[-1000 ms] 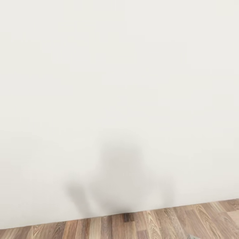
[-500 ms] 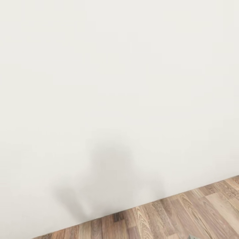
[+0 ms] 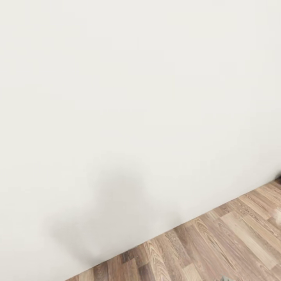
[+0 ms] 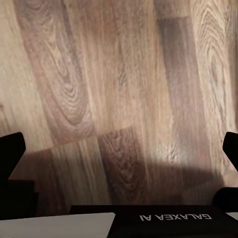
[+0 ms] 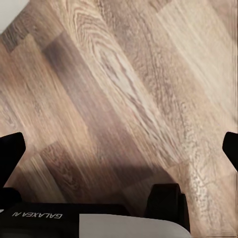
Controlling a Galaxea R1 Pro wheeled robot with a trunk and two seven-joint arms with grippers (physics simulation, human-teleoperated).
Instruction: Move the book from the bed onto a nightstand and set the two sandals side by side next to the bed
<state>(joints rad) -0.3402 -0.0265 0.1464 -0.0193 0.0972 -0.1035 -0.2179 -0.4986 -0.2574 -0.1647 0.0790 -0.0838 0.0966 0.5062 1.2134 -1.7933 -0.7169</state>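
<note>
Left gripper (image 4: pixel 119 148): black fingertips at opposite frame edges, jaws spread wide, nothing between; wood-plank floor (image 4: pixel 119 79) below. Right gripper (image 5: pixel 119 148): same condition, jaws apart, empty, above floor; sliver of white wall (image 5: pixel 10 12) at frame corner. Head view: floor strip nearest, lower right; beyond it, plain white wall bearing soft grey shadow (image 3: pixel 117 203). Book, bed, nightstand, sandals: location cannot be determined.

A white bedroom wall (image 3: pixel 128 97) is facing the head camera at close range. Light-brown wood-plank floor (image 3: pixel 230 242) is meeting the wall's base along a slanted line. A soft grey shadow (image 3: pixel 117 203) is lying on the wall just above that line.
</note>
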